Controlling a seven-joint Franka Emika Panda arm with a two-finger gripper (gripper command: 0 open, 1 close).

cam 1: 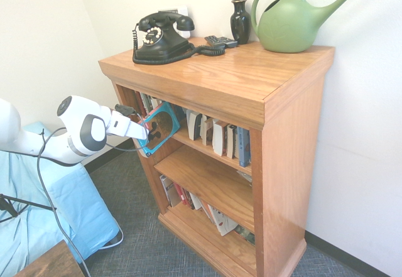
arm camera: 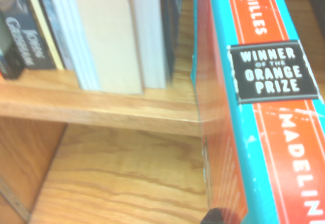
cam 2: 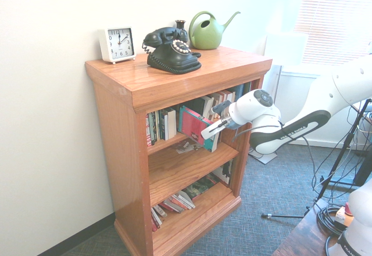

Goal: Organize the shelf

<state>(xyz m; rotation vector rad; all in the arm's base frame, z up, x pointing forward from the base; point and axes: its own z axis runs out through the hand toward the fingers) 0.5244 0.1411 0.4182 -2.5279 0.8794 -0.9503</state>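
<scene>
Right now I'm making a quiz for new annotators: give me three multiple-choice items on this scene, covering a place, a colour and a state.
1. Where does the telephone stand?
A. on the shelf's top board
B. on the middle tier
C. on the floor

2. What colour is the watering can?
A. red
B. green
C. white

3. What is the gripper doing?
A. hanging open over the top board
B. shut on a book at the upper tier
C. resting on the floor

Answers: 1 A, it sits beside the vase. 2 B, plainly green. 3 B, the teal-edged book sits tilted in its grip.

Home room – bookcase point(cam 1: 295, 120), rotary phone point(cam 1: 162, 37), carpet point(cam 1: 144, 245)
</scene>
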